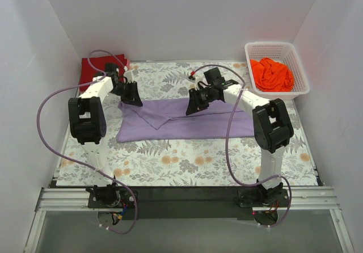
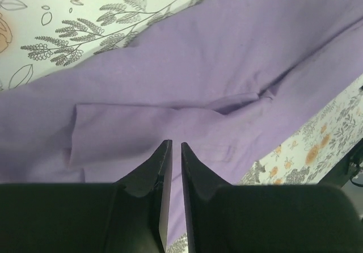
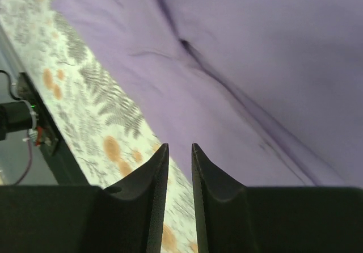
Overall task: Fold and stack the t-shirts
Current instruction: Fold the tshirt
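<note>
Lavender t-shirt [image 1: 187, 125] lies flat, partly folded, creased, on floral cloth [image 1: 170, 162].

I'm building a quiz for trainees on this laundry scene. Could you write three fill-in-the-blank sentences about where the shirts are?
The orange t-shirt lies in the white ____.
The spread-out t-shirt on the floral cloth is coloured ____.
The dark red t-shirt sits by the cloth's far ____ corner.
Missing words: basket; purple; left.
</note>
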`<state>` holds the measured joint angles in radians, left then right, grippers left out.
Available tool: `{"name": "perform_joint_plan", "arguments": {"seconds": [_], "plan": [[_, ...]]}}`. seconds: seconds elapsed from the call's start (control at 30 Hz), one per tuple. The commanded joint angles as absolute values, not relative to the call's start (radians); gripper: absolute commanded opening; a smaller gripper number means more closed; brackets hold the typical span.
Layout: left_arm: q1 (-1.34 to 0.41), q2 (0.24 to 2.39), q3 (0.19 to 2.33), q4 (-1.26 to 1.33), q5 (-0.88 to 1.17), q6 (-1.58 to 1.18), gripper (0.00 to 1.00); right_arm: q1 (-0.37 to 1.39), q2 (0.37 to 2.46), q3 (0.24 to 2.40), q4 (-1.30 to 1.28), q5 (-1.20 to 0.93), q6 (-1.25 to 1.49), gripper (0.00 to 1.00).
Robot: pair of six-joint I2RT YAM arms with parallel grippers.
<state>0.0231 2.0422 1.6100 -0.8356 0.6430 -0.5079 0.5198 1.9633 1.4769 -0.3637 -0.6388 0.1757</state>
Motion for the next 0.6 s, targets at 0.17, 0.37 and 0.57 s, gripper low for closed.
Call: {"name": "perform_joint_plan", "arguments": {"seconds": [0.17, 0.37, 0.57], "plan": [[0.014, 2.164, 1.644, -0.750, 0.540, -0.569, 0.10, 0.276, 1.960, 1.548, -0.696, -0.389, -0.198, 0.29], [0.015, 2.204, 1.727, -0.746, 0.474, -0.571, 0.12, 0.187, 1.985, 1.632, -0.726, -0.231, -0.347, 0.30], [-0.028, 2.024, 1.674, -0.770, 0.471, -0.566, 0.16, 0.184, 2.101, 1.790, -0.739, -0.091, -0.448, 0.30]]}}
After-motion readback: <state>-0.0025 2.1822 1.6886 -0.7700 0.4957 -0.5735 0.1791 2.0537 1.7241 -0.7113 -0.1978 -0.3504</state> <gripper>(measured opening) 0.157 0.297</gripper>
